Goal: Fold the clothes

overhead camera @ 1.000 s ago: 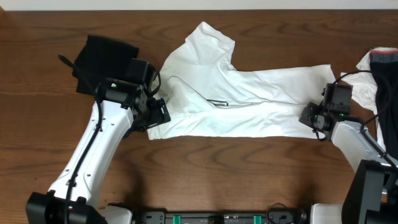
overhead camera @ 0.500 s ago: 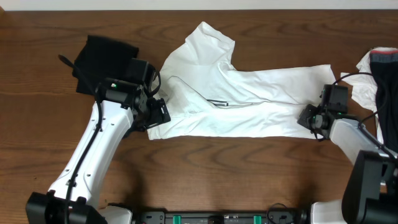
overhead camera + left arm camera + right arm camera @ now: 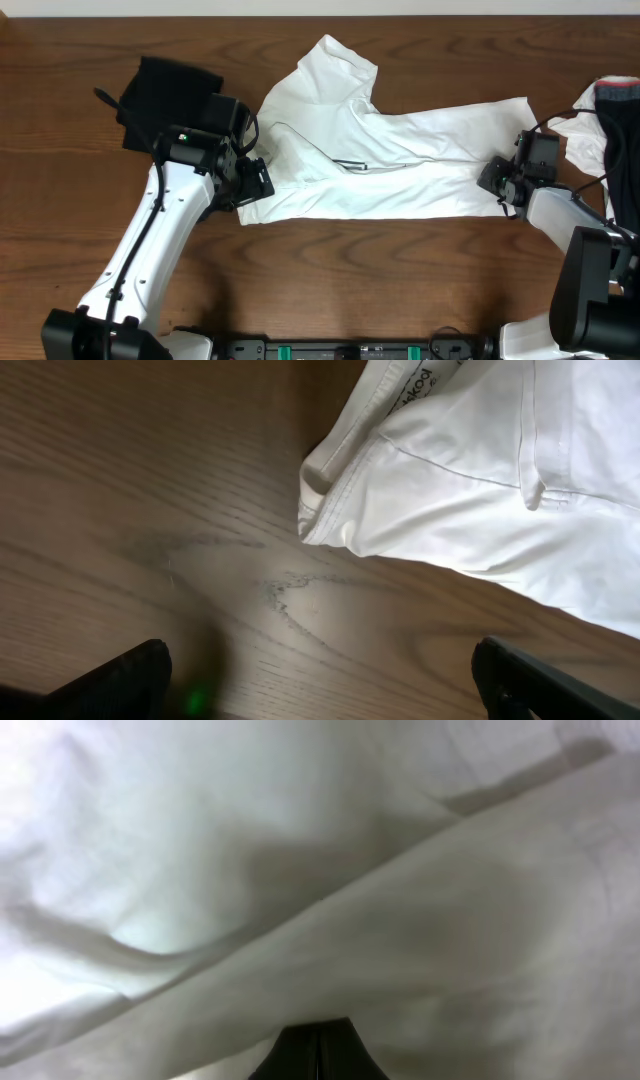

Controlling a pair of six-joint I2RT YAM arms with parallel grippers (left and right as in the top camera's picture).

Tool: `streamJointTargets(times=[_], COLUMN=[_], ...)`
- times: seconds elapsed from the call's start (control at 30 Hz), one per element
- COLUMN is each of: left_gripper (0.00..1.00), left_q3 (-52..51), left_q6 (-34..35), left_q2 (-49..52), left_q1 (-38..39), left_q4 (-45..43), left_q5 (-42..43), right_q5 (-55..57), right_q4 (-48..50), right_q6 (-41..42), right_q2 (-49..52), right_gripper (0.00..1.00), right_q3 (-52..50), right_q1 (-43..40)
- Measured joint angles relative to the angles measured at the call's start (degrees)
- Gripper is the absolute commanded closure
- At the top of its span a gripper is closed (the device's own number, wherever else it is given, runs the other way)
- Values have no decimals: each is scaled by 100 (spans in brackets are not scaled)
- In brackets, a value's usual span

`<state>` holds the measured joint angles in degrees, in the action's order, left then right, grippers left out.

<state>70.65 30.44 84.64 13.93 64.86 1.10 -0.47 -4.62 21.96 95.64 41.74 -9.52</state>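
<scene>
White T-shirt (image 3: pixel 400 160) pinched by right fingers (image 3: pixel 300 1058); left fingers (image 3: pixel 125 672) splayed.

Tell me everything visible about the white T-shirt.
The white T-shirt is soft fabric with stitched hems, lying crumpled and partly folded across the wooden table, one part reaching toward the far edge. A small dark mark shows near its middle. The right gripper is shut on its right end; the open left gripper sits at its lower-left corner, not gripping it.

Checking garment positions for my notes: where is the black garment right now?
In the overhead view, the black garment lies on the far left part of the table, just behind the left gripper and left of the white T-shirt.
</scene>
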Motion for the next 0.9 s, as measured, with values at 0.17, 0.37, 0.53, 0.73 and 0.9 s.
streamJointTargets(times=[0.17, 0.37, 0.53, 0.73, 0.9], left_gripper=[2, 2, 2, 2, 2], left_q3=[0, 0, 0, 0, 0], left_q6=[-2, 0, 0, -2, 0], left_q2=[0, 0, 0, 0, 0], left_q1=[0, 0, 0, 0, 0], left_q4=[0, 0, 0, 2, 4], left_q5=[0, 0, 0, 0, 2], right_q5=[-20, -20, -76, -546, -968], right_q4=[422, 1045, 1563, 1655, 317], right_q6=[0, 22, -162, -898, -1338], right_q2=[0, 0, 0, 0, 48], right_gripper=[98, 88, 79, 79, 85], right_q3=[-7, -13, -22, 35, 734], right_q1=[0, 0, 0, 0, 0])
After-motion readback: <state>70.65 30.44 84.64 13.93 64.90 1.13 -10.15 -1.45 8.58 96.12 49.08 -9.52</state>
